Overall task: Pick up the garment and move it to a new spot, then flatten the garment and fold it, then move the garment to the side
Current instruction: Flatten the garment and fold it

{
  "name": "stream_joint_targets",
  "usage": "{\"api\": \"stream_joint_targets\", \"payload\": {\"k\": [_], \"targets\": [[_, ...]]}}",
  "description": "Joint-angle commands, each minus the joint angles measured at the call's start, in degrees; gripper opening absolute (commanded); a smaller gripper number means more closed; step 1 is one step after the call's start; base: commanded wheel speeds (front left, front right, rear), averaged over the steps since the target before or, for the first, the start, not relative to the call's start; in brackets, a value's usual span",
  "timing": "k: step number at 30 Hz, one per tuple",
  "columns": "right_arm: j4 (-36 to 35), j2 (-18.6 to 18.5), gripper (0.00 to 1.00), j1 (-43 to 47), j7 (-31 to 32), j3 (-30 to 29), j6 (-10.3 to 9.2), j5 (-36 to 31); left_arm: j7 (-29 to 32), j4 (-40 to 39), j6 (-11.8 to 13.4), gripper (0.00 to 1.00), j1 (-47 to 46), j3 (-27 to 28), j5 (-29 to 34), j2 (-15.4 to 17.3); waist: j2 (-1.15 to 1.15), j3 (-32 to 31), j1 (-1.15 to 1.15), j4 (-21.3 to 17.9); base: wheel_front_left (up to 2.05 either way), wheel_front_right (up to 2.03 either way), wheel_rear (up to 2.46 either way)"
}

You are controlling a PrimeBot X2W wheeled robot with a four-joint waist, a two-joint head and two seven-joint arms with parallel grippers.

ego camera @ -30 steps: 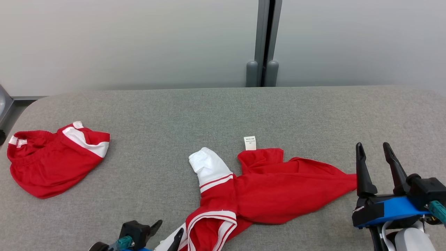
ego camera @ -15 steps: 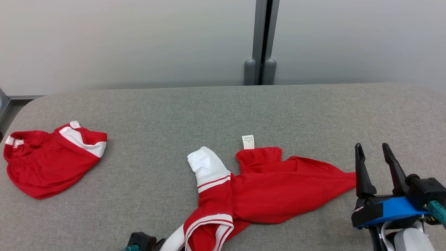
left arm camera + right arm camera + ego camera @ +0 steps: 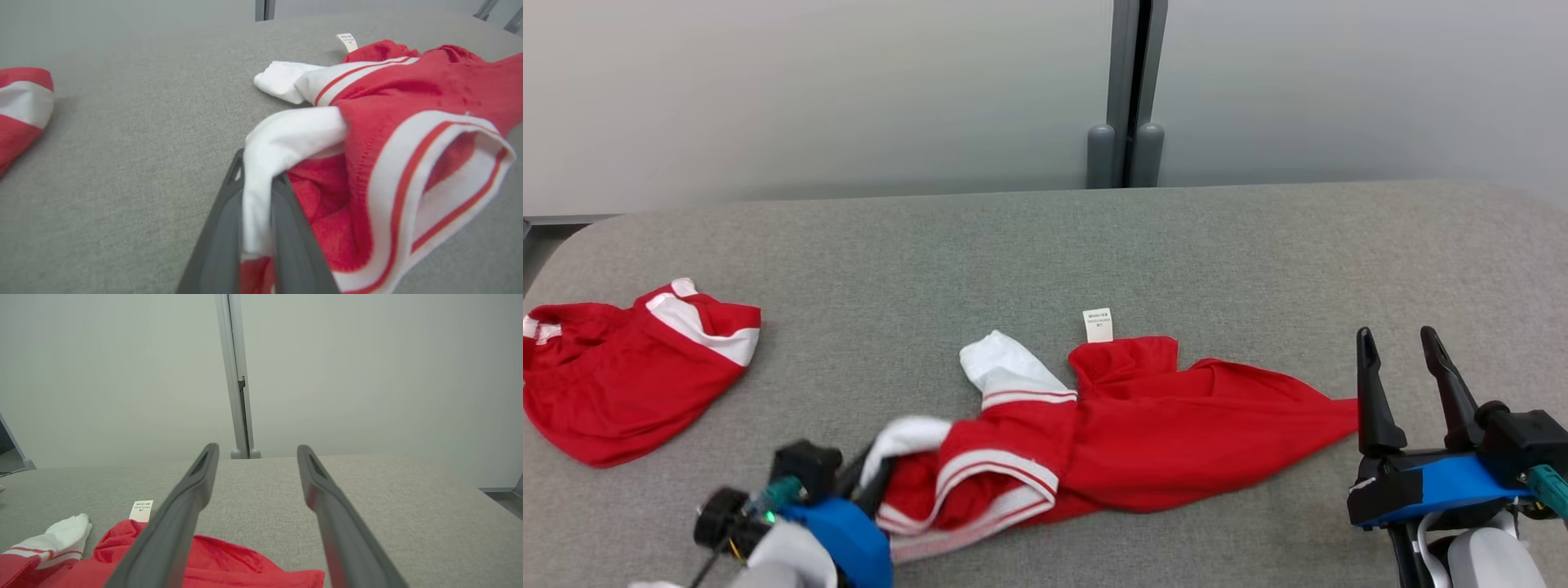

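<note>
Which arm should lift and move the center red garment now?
Left. The left pincer is shut on the white sleeve of the garment, so it can probably lift straight away. The right pincer stands open beside the garment's other end, holding nothing.

Soft, even light (slight blur on near garment (image 3: 408, 94))

White garment sleeve (image 3: 294, 134) in left tool (image 3: 257, 171)
</note>
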Motion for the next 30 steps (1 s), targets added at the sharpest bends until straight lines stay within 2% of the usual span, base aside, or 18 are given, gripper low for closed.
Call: {"api": "stream_joint_targets", "payload": {"k": [1,10,14,17,18,20,25,30], "targets": [[-0.3,0.0,1.0,-0.7,-0.2,0.0,0.01,0.3,-1.1,-0.2,0.5,0.0,-3.0,0.9,0.1,0.6,0.0,0.4,0.0,-0.2,0.0,0.0,0.0],[-1.3,-0.1,1.0,-3.0,-0.2,-0.3,0.01,0.7,-4.3,0.0,1.1,0.0,-14.3,5.2,0.8,4.0,0.0,4.5,0.0,-3.7,0.0,0.0,0.0],[-1.6,-0.1,1.0,-3.9,-0.2,-0.1,0.01,1.1,-5.4,2.3,0.7,0.0,-18.2,6.6,0.3,5.6,0.0,6.3,0.0,-5.7,0.0,0.0,0.0],[-1.5,-0.1,1.0,-4.1,-0.2,-0.2,0.01,1.4,-5.6,5.3,0.7,0.0,-19.3,7.1,-0.5,5.3,0.0,7.1,0.0,-6.8,0.0,0.0,0.0],[-1.5,-0.1,1.0,-4.3,-0.2,-0.1,0.01,1.5,-5.7,6.5,0.6,0.05,-19.5,7.3,-1.0,5.2,0.0,7.4,0.0,-7.1,0.0,0.0,0.0],[-1.3,-0.1,1.0,-4.7,-0.2,-0.1,0.01,1.6,-6.6,8.6,0.8,1.0,-20.0,7.5,-1.0,4.9,0.0,7.7,0.0,-7.5,0.0,0.0,0.0],[-1.4,-0.1,1.0,-4.3,-0.2,-0.8,0.01,1.7,-8.9,10.6,1.7,1.0,-19.0,8.7,-0.4,3.3,0.0,7.8,0.0,-7.0,0.0,0.0,0.0],[-1.4,-0.1,1.0,-4.2,-0.2,-1.0,0.01,1.4,-9.2,2.3,4.3,1.0,-16.4,12.5,3.0,3.0,0.0,7.6,0.0,-5.6,0.0,0.0,0.0]]}}
